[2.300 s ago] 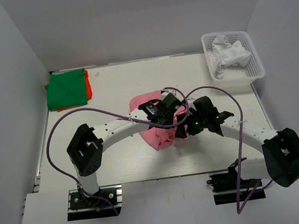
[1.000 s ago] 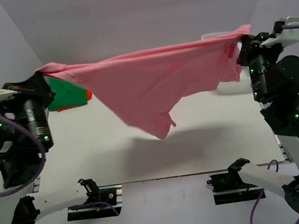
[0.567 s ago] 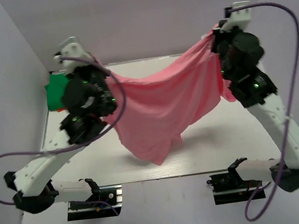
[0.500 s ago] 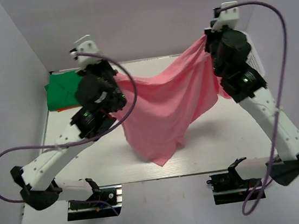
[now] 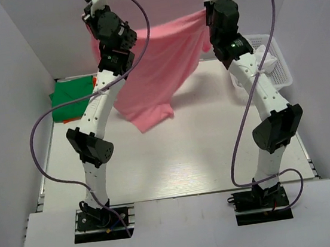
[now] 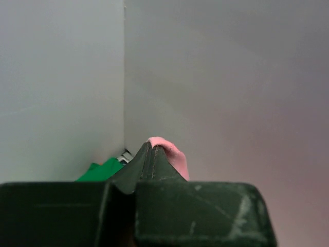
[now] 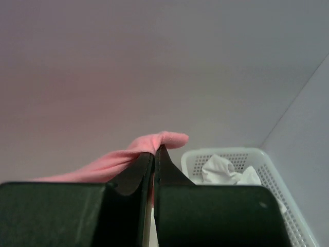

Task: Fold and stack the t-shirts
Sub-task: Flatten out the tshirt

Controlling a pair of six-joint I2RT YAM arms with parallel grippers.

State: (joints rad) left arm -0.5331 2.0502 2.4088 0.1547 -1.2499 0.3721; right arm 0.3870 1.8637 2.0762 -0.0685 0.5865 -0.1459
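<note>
The pink t-shirt (image 5: 158, 64) is held raised above the far part of the table (image 5: 187, 157), stretched between the two upright arms. Its top edge is spread from the left gripper (image 6: 150, 149) to the right gripper (image 7: 156, 152), and the body of the cloth hangs down and toward the left. Whether the lowest corner touches the table cannot be told.

In the left wrist view, the fingers of the left gripper are seen pressed together on a small fold of pink cloth that shows above their tips. In the right wrist view, the right gripper is likewise seen pinching a pink fold, with the cloth trailing away to the left.

A folded green garment (image 5: 71, 99) is laid at the far left corner of the table, on top of an orange garment (image 5: 96, 90), of which only one edge is visible. A white basket (image 5: 284, 72) is placed at the far right corner, partly hidden behind the right arm. A crumpled white garment (image 7: 221, 170) is contained in it.
</note>
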